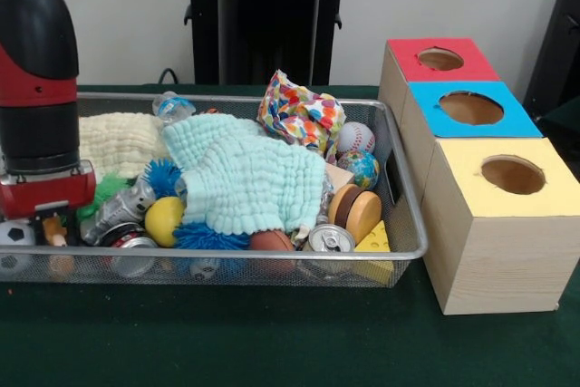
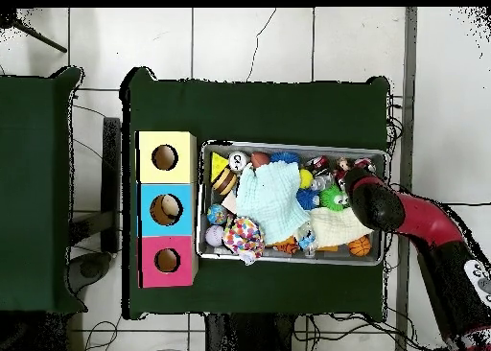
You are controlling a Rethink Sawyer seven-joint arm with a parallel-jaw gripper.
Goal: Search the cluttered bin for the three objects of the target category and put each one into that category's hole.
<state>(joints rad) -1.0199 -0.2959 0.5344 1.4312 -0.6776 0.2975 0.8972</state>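
The wire mesh bin point(image 1: 272, 100) is full of clutter and also shows in the overhead view point(image 2: 288, 145). My gripper point(image 1: 52, 227) hangs low over the bin's left end in the front view, among a soccer ball point(image 1: 13, 235) and cans. In the overhead view my gripper point(image 2: 358, 182) is over the bin's right end. I cannot tell whether it holds anything. No yellow duck shows; a yellow ball point(image 1: 163, 221) lies near the gripper. The red-topped box's hole point(image 1: 440, 59) is at the far right, and also shows in the overhead view point(image 2: 167, 261).
A mint cloth point(image 1: 245, 178) covers the bin's middle and a cream cloth point(image 1: 118, 142) lies behind the gripper. A spotted bag point(image 1: 299, 115), a baseball point(image 1: 355, 138), a globe ball point(image 1: 360, 169) and a cheese wedge point(image 1: 373, 242) fill the right end. Blue-topped point(image 1: 471, 108) and yellow-topped point(image 1: 512, 174) boxes stand beside the red one.
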